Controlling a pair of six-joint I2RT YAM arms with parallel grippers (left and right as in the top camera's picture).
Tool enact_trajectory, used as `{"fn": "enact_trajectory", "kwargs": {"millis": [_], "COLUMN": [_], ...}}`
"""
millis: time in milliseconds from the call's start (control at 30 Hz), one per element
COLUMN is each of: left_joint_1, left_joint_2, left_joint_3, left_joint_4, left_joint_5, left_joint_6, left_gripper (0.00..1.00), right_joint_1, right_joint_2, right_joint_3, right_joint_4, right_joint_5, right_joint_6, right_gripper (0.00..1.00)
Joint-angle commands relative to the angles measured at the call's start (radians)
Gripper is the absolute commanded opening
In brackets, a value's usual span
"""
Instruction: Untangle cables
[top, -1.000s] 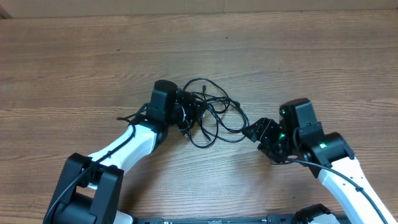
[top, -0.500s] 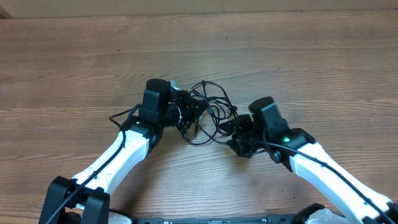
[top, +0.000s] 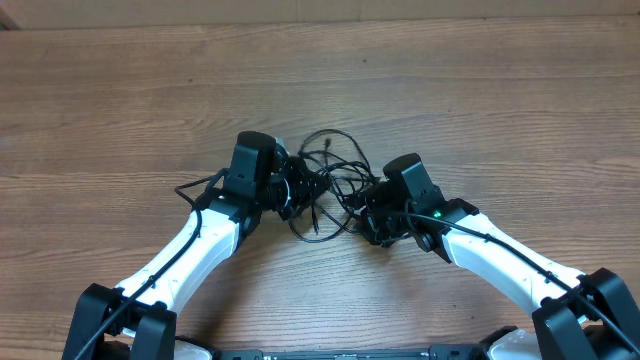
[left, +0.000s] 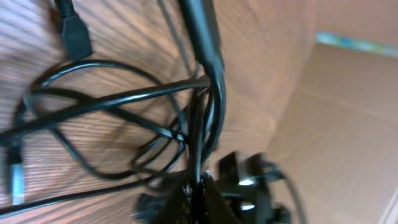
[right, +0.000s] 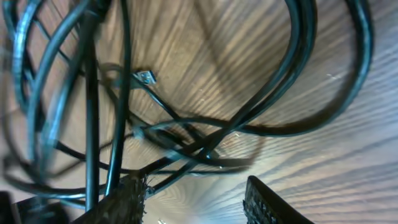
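Cables (top: 325, 175) lie in one tangled bunch at the centre of the overhead frame, on the wooden table (top: 500, 90). The white left arm (top: 190, 250) reaches in from the lower left and the right arm (top: 510, 265) from the lower right; their black heads cover both flanks of the tangle. The left gripper (top: 293, 188) is clamped together on strands of the cables, which converge at the bottom edge of the left wrist view. The right gripper (right: 194, 190) stands apart, its fingers (right: 127, 199) at the frame's bottom with strands crossing above them. The wrist views show a plug tip (left: 73, 34) at upper left and a smaller connector (right: 144, 77), also upper left.
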Motion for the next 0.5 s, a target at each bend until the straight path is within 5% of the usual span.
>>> {"fn": "enact_trajectory", "kwargs": {"millis": [0,467], "left_joint_1": [0.003,-0.011], "left_joint_2": [-0.020,-0.020], "left_joint_3": [0.007,0.007], "left_joint_4": [-0.082,-0.113], "left_joint_5": [-0.019,-0.029], "left_joint_6": [0.161,0.137], "left_gripper": [0.04,0.04], "right_joint_1": [0.001,0.001], "right_joint_2": [-0.003,-0.003], "right_joint_3": [0.000,0.000], "right_joint_4": [0.053,0.086], "right_joint_5": [0.014,0.055], "right_joint_6": [-0.043,0.082], "right_gripper": [0.55,0.75]}}
